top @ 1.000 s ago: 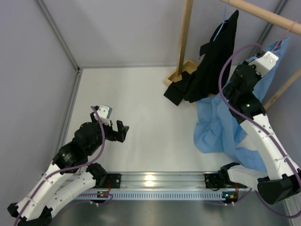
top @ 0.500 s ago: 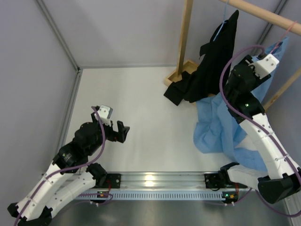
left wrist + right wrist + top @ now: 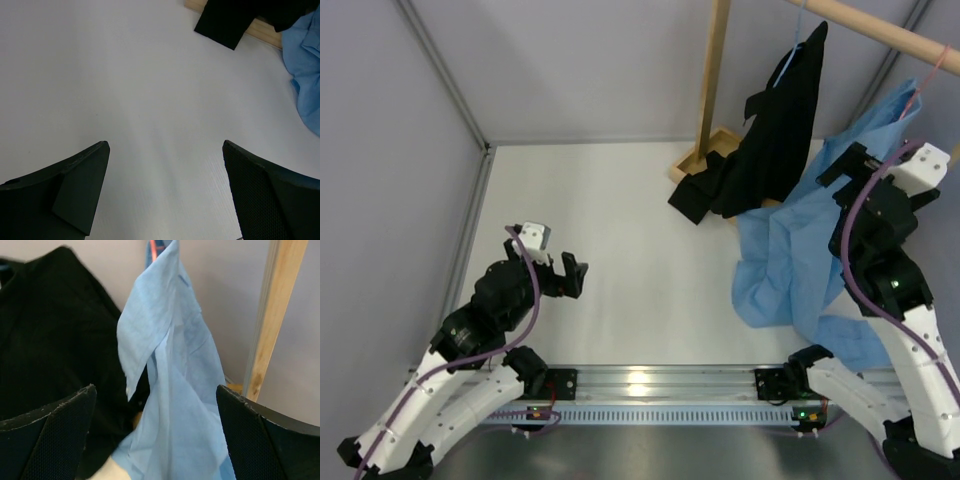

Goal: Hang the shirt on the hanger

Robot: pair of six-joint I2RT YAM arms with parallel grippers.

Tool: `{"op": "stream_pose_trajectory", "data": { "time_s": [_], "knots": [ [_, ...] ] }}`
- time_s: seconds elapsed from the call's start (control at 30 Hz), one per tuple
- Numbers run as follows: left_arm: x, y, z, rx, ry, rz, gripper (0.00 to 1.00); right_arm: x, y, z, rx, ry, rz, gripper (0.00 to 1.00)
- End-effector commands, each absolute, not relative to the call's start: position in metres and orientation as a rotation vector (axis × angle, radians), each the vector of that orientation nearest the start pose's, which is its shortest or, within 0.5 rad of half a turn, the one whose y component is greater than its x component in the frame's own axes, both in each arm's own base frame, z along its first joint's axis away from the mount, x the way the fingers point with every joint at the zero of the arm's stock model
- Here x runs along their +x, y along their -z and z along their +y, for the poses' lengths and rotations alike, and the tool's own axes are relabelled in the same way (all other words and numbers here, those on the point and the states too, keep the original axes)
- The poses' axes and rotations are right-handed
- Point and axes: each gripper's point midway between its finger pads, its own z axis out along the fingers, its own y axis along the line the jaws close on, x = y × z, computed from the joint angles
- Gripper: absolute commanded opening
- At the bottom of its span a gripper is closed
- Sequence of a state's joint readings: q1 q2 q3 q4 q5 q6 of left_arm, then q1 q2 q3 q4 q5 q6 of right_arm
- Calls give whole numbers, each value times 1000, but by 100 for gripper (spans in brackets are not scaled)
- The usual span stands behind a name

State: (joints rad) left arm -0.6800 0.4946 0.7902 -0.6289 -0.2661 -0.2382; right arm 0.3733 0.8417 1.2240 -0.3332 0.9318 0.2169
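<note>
The light blue shirt (image 3: 798,250) hangs from the pink hanger (image 3: 918,92) on the wooden rail, and its lower part is bunched on the table. In the right wrist view the shirt (image 3: 172,390) droops straight ahead, with a sliver of the pink hanger (image 3: 152,247) at the top. My right gripper (image 3: 844,168) is open, just to the right of the hanging cloth, with nothing between its fingers (image 3: 156,390). My left gripper (image 3: 574,272) hovers open over bare table at the left (image 3: 165,145), far from the shirt.
A black garment (image 3: 775,130) hangs on a light blue hanger (image 3: 801,22) left of the shirt, its hem on the table. The wooden rack has a post (image 3: 712,80), a base (image 3: 710,150) and a rail (image 3: 880,30). Grey walls enclose the table.
My right gripper opened and drew back to the right and down, away from the shirt's top, which now hangs free from the hanger. The left arm barely shifted.
</note>
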Motion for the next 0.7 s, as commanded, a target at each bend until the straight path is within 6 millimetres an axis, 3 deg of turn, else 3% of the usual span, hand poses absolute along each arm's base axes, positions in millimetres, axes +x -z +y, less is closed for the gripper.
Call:
{"op": "stream_pose_trajectory", "data": {
  "time_s": [0.0,0.17,0.37,0.4,0.6,0.67],
  "knots": [
    [208,-271,-91,80,320,1803,98,246,-399,-23,378,192,1586,99],
    [212,-282,-54,-93,202,1743,98,206,-368,-24,216,174,1660,99],
    [214,-282,-41,-137,144,1735,98,146,-376,-44,159,153,1592,99],
    [213,-279,-38,-146,125,1746,98,139,-366,-50,148,190,1635,99],
    [208,-274,-18,-232,22,1782,98,119,-341,-51,98,166,1741,99],
    [207,-272,-15,-238,19,1777,98,113,-339,-42,51,99,1729,99]
  ]
}}
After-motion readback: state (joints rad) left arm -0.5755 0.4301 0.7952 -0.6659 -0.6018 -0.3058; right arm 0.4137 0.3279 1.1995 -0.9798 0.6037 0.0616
